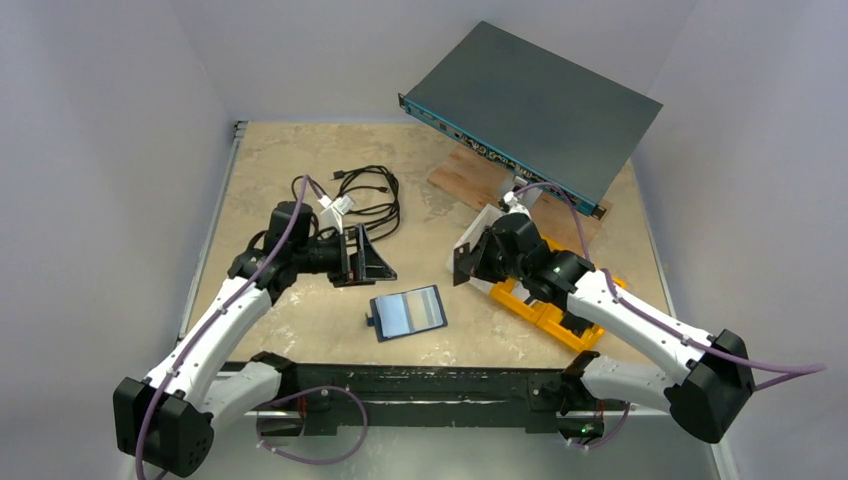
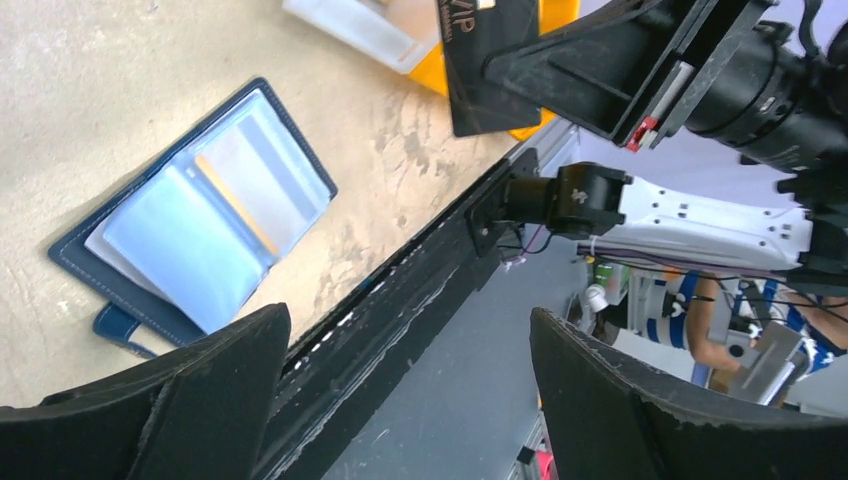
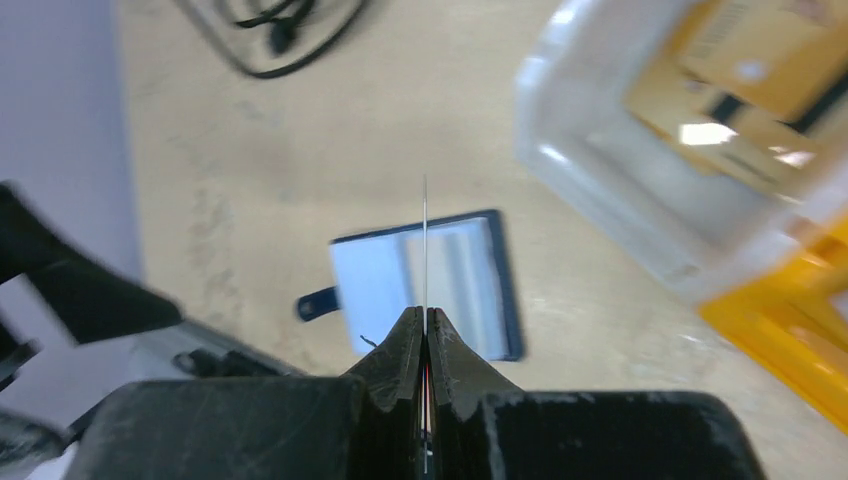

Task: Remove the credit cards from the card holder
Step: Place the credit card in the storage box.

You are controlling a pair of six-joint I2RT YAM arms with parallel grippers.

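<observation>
- From above, the table [image 1: 300,320] has a mottled beige top, closed in by plain pale walls [image 1: 110,110] at the back and both sides.
- The card holder [image 1: 408,313] lies spread open near the front edge, between the two arms, its light blue inside facing up.
- The left gripper [image 1: 362,258] hangs just behind and to the left of it with its jaws apart. The right gripper [image 1: 475,258] is off to the other side, above the table.
- A black cable [image 1: 365,195] lies coiled behind the left gripper. A grey flat box [image 1: 530,105] rests tilted over a wooden board [image 1: 475,178] at the back right, and yellow bins [image 1: 545,305] sit under the right arm.
- In the left wrist view, the two fingers [image 2: 200,400] stand wide apart with nothing between them. The card holder shows its clear pockets and its snap tab on the beige top.
- A black rail [image 2: 420,290] bounds the table edge, with grey floor beyond it.
- The right gripper is clamped on a dark card [image 2: 490,70], held clear of the surface.
- In the right wrist view, the jaws are pinched together on the card, seen edge-on as a thin line.
- The card holder lies on the table beyond it. A blurred clear container [image 3: 650,180] sits to the right.
</observation>
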